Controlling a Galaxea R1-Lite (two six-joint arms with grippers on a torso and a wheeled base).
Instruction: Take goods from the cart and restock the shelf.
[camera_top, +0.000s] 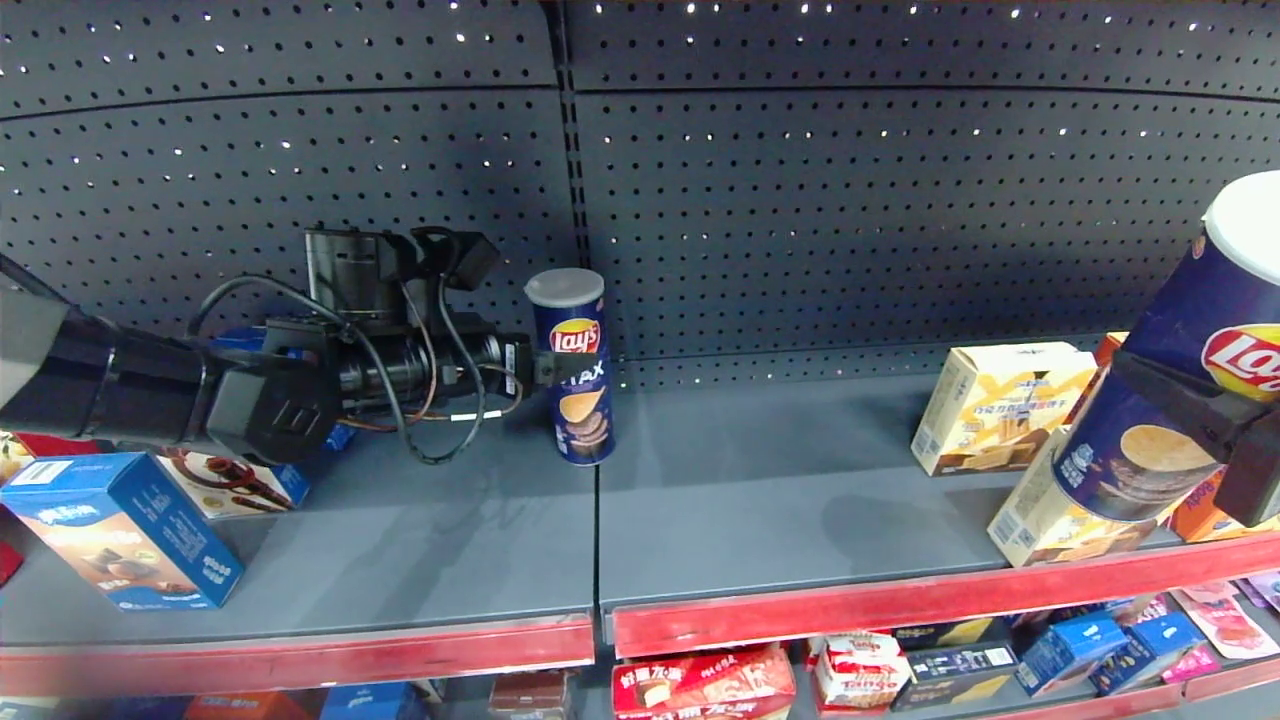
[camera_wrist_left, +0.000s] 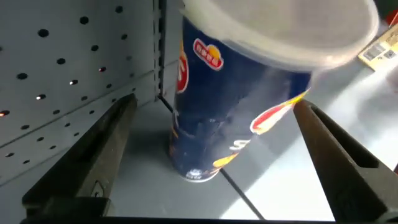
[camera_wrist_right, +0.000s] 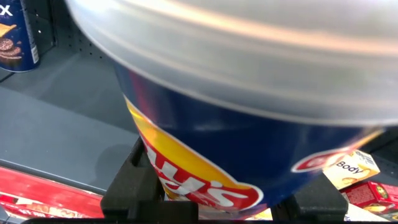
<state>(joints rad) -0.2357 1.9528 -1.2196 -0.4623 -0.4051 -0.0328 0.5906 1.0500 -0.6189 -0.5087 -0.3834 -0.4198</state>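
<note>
A blue cylindrical crisp can with a pale plastic lid (camera_top: 580, 420) stands upright on the grey metal shelf with a red front lip (camera_top: 780, 500), near the shelf's back wall at its middle seam. The left claw (camera_top: 548, 368) straddles this can, its fingers (camera_wrist_left: 102, 162) spread wide to either side and not closed on it. Over the shelf's right end, the right claw (camera_top: 1165, 400) is clamped on a second blue lidded crisp can (camera_top: 1215, 290), held tilted above yellow cardboard boxes (camera_top: 1000, 405) standing on the shelf.
</note>
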